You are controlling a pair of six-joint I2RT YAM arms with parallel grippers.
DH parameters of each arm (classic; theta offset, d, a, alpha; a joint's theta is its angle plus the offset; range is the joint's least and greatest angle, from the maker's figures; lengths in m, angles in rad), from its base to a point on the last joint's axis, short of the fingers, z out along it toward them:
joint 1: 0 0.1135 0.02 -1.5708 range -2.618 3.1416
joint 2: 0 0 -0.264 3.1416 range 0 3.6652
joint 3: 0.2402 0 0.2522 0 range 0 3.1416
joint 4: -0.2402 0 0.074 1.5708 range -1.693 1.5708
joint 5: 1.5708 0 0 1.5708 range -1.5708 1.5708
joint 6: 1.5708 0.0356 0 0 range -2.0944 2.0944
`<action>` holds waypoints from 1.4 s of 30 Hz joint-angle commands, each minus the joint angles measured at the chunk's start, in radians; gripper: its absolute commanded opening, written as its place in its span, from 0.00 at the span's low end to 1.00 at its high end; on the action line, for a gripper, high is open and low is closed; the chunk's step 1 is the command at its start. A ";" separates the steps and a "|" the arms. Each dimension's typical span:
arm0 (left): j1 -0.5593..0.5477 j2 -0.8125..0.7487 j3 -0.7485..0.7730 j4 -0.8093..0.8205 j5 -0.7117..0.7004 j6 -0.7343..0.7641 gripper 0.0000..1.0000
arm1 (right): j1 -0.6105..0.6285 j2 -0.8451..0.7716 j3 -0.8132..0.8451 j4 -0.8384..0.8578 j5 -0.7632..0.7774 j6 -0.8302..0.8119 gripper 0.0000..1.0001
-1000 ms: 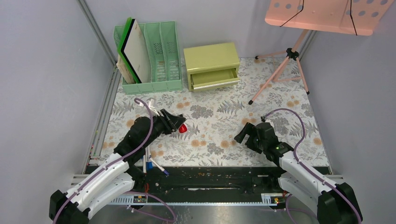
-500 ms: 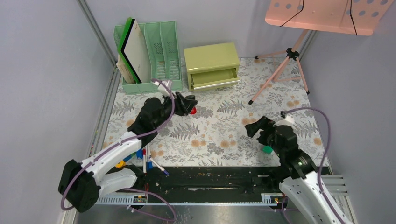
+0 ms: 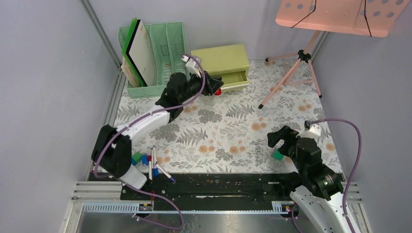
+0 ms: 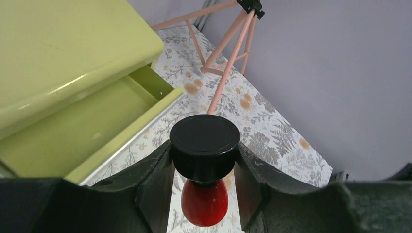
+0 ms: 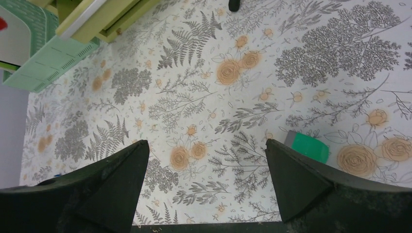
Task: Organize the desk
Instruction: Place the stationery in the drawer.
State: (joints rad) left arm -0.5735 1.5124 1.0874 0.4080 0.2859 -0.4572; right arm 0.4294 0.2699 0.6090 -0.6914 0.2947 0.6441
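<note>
Worktop [image 3: 228,121]: flat, pale fern-and-orange-flower print, lies under both arms. Left arm is stretched far back, left claw [image 4: 204,165] clamped on a glossy red bottle [image 4: 204,201] with a round black cap, just beside the open yellow-green drawer [image 4: 73,141]. Right claw [image 5: 206,145] is apart, above the worktop near a green block [image 5: 311,148].

Right gripper [image 5: 206,143]: jaws spread wide, nothing between them, both dark fingers along the bottom edge. Below, the desk [image 5: 243,92], pale with grey ferns and orange flowers. Green block [image 5: 311,147] lies flat just beside the right finger, apart from it. Top left: mint tray [image 5: 48,63], yellow-green drawer chest [image 5: 104,17] next to it. Small black foot [image 5: 234,5] at top edge, possibly a stand's.
</note>
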 commanded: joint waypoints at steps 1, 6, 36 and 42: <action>0.037 0.116 0.126 0.152 0.095 -0.079 0.13 | -0.001 -0.040 0.043 -0.072 0.026 -0.014 0.97; 0.066 0.217 0.222 0.167 0.022 -0.205 0.09 | -0.001 -0.100 0.033 -0.098 0.040 -0.016 0.96; 0.013 0.395 0.225 0.255 -0.316 0.437 0.16 | -0.001 -0.123 0.014 -0.094 -0.019 -0.004 0.96; -0.008 0.421 0.229 0.241 -0.323 0.509 0.26 | -0.001 -0.142 0.018 -0.097 -0.001 0.000 0.96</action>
State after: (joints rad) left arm -0.5709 1.9144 1.2953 0.5808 -0.0048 -0.0345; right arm 0.4294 0.1493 0.6144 -0.8001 0.2840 0.6411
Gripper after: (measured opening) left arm 0.441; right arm 0.962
